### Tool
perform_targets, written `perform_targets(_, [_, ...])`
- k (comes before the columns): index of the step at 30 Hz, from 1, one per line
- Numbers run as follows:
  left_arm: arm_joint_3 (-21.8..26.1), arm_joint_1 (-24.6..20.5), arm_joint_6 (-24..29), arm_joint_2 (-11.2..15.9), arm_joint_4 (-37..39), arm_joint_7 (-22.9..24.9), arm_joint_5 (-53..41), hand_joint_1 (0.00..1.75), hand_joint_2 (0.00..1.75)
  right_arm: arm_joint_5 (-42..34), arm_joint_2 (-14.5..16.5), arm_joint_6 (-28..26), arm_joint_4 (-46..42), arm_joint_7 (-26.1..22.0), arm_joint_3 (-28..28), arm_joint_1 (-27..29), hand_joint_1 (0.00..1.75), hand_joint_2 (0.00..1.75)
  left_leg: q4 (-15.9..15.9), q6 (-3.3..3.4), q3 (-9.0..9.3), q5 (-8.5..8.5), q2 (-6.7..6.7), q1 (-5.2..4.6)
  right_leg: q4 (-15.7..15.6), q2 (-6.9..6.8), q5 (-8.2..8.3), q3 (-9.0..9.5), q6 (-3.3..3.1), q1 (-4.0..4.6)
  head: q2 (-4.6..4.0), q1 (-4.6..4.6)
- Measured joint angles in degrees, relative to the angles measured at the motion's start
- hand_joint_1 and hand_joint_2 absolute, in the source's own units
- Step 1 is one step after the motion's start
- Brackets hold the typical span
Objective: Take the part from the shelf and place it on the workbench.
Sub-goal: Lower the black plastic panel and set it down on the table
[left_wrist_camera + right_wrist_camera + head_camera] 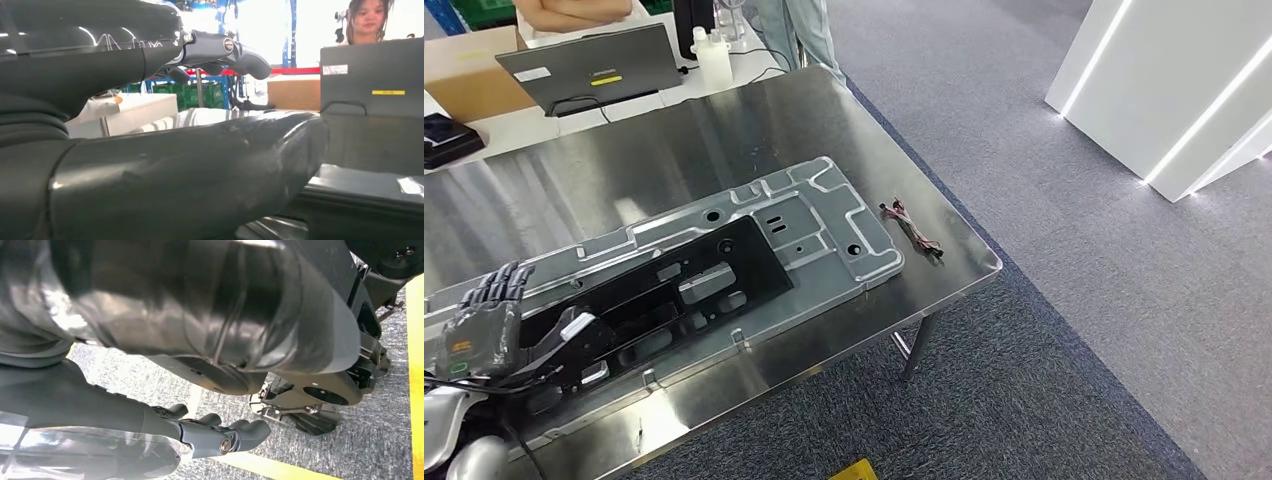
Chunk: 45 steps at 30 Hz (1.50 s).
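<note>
The part (pixel 824 215) is a long grey sheet-metal panel with a black inner frame (pixel 724 270). It lies flat across the steel workbench (pixel 674 130). My left hand (pixel 486 318) is over the panel's near left end, with its fingers stretched out and its thumb (pixel 574 328) beside the black frame. In the left wrist view the thumb (pixel 200 170) and fingers (pixel 225 50) stand apart with nothing between them. My right hand (pixel 220 432) hangs beside my body over the carpet, fingers extended and holding nothing.
A small wire bundle (pixel 911 230) lies near the bench's right corner. Beyond the bench, a white table holds a laptop (pixel 589 65), a white bottle (pixel 712 55) and a cardboard box (pixel 464 70). People stand behind that table. White lit panels (pixel 1184 90) rise at the right.
</note>
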Motion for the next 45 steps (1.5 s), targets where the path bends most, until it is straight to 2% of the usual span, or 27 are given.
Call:
perform_targets(9, [-0.03,-2.21,2.01,-2.65,2.89,-0.79,0.07,0.0,0.0,-0.56,-0.02,-0.39,0.0,0.9,-0.02,0.05,0.0,0.0,0.01,0.0,0.0,0.0,0.0,0.0,0.0,0.0,0.0,-0.01,0.0,0.01,0.01,0.0])
perform_targets(17, [0.03,-2.28,3.93,-2.7,2.43,-1.77,1.0,0.0,0.0,-0.97,-0.02,-0.24,0.0,0.03,-0.02,0.11,0.0,0.0,0.0,-0.01,-0.02,0.0,-0.01,0.0,0.02,0.0,0.0,0.02,0.0,0.03,0.01,0.0])
perform_targets(26, [1.97,1.64,3.23,2.68,-9.28,-3.31,4.79,0.0,0.0,-0.98,-0.15,-0.56,0.0,-1.34,-0.04,0.47,0.0,0.0,0.06,-0.03,-0.03,-0.09,-0.03,-0.08,-0.04,-0.01,-0.05,0.05,0.04,0.0,0.0,0.0])
perform_targets(30, [2.83,4.77,2.76,5.26,-14.52,-3.4,4.36,0.0,0.0,-0.76,-0.18,-0.6,0.01,-1.9,-0.04,0.55,0.0,0.0,0.28,0.4,0.0,-0.5,-0.04,-0.4,-0.23,-0.01,-0.19,0.22,0.44,-0.37,0.01,-0.01])
perform_targets(33, [3.83,7.22,3.7,6.5,-17.47,-3.55,4.11,0.0,0.0,-0.02,-2.06,1.85,-0.01,-5.05,0.0,1.15,0.0,0.0,-0.17,0.98,0.38,-0.26,0.04,-0.4,-0.26,-0.02,-0.31,0.59,1.01,-0.53,0.01,0.0])
perform_targets(34, [4.33,8.17,4.34,6.83,-18.36,-3.84,4.04,0.0,0.0,0.42,-3.32,3.37,0.0,-6.55,0.05,1.57,0.0,0.0,-0.61,1.28,0.67,-0.02,0.12,-0.3,0.47,-0.04,-1.01,0.44,1.17,-0.56,0.01,0.01])
perform_targets(35, [4.87,9.01,4.93,7.07,-19.17,-4.25,3.89,0.0,0.0,0.92,-4.65,4.66,0.01,-7.73,0.17,2.01,0.0,0.0,-1.06,1.55,0.92,0.18,0.2,-0.19,2.26,-0.06,-2.37,-0.23,1.25,-0.55,0.01,0.01])
perform_targets(37, [5.66,10.39,5.55,7.23,-20.37,-5.1,3.44,0.0,0.0,1.95,-6.83,5.87,0.01,-8.56,0.58,2.78,0.0,0.0,-1.44,1.88,1.05,0.34,0.27,-0.21,9.19,-0.09,-6.4,-3.45,1.38,-0.56,0.01,0.01])
perform_targets(38, [5.82,10.86,5.58,7.23,-20.73,-5.38,3.16,0.0,0.0,2.28,-7.59,5.83,0.01,-8.46,0.8,3.05,0.0,0.0,-1.4,1.92,0.95,0.34,0.26,-0.26,12.97,-0.09,-7.91,-5.33,1.45,-0.55,0.0,0.01])
perform_targets(39, [5.89,11.26,5.53,7.22,-20.97,-5.54,2.92,0.0,0.0,2.47,-8.13,5.65,0.0,-8.23,0.97,3.24,0.0,0.0,-1.34,1.93,0.86,0.34,0.25,-0.28,15.5,-0.09,-8.4,-6.66,1.53,-0.56,0.01,0.01])
perform_targets(40, [5.92,11.58,5.47,7.21,-21.16,-5.61,2.72,0.0,0.0,2.56,-8.62,5.42,-0.01,-7.98,1.09,3.4,0.0,0.0,-1.25,1.92,0.79,0.35,0.25,-0.27,15.87,-0.09,-7.6,-6.96,1.57,-0.58,0.01,0.01])
perform_targets(41, [5.96,11.79,5.42,7.21,-21.34,-5.62,2.58,0.0,0.0,2.62,-8.94,5.18,-0.02,-7.78,1.22,3.45,0.0,0.0,-1.12,1.86,0.73,0.37,0.25,-0.22,13.93,-0.09,-5.77,-6.1,1.56,-0.6,0.01,0.0])
perform_targets(43, [6.15,12.06,5.38,7.22,-21.87,-5.62,2.46,0.0,0.0,2.69,-9.39,4.81,-0.04,-7.51,1.49,3.44,0.0,0.0,-0.71,1.49,0.52,0.43,0.23,-0.2,6.18,-0.08,-1.7,-2.29,1.35,-0.6,0.01,0.01])
perform_targets(44, [6.28,12.21,5.38,7.24,-22.19,-5.62,2.45,0.0,0.0,2.71,-9.45,4.71,-0.04,-7.45,1.59,3.43,0.0,0.0,-0.54,1.17,0.42,0.52,0.2,-0.24,3.27,-0.04,-0.36,-0.92,1.11,-0.5,0.01,0.01])
perform_targets(45, [6.44,12.38,5.39,7.28,-22.53,-5.63,2.45,0.0,0.0,2.72,-9.47,4.63,-0.03,-7.4,1.65,3.42,0.0,0.0,-0.4,0.79,0.3,0.65,0.15,-0.31,1.5,-0.01,0.19,-0.2,0.81,-0.39,0.01,0.01])
